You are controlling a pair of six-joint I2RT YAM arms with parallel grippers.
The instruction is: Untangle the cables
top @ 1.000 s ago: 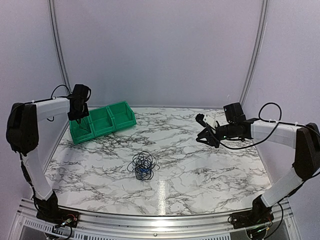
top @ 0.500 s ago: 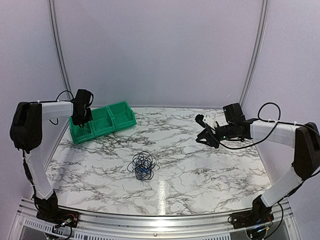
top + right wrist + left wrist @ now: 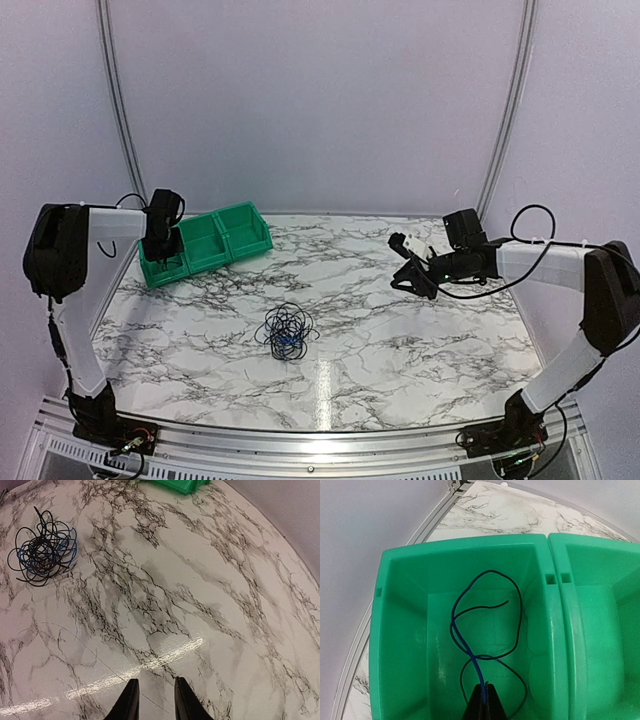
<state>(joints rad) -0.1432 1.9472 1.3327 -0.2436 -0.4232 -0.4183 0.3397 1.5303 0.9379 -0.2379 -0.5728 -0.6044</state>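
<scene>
A loose tangle of thin black and blue cables (image 3: 286,332) lies on the marble table near the middle, also visible in the right wrist view as the same tangle (image 3: 45,550) at upper left. My left gripper (image 3: 160,254) hangs over the leftmost green bin (image 3: 400,630), shut on a thin blue cable (image 3: 470,655). That cable runs up from the fingertips and loops with a black wire (image 3: 519,610) inside the bin. My right gripper (image 3: 155,682) hovers open over bare marble at the right, nothing between its fingers.
A row of green bins (image 3: 238,209) stands at the back left, by the left wall rail. A corner of the bins (image 3: 180,486) shows at the top of the right wrist view. The right arm's own black cable (image 3: 530,215) arcs above it.
My left gripper has come down towards the leftmost bin, the cable still in it. The right gripper has barely moved. The tangle has not moved.
</scene>
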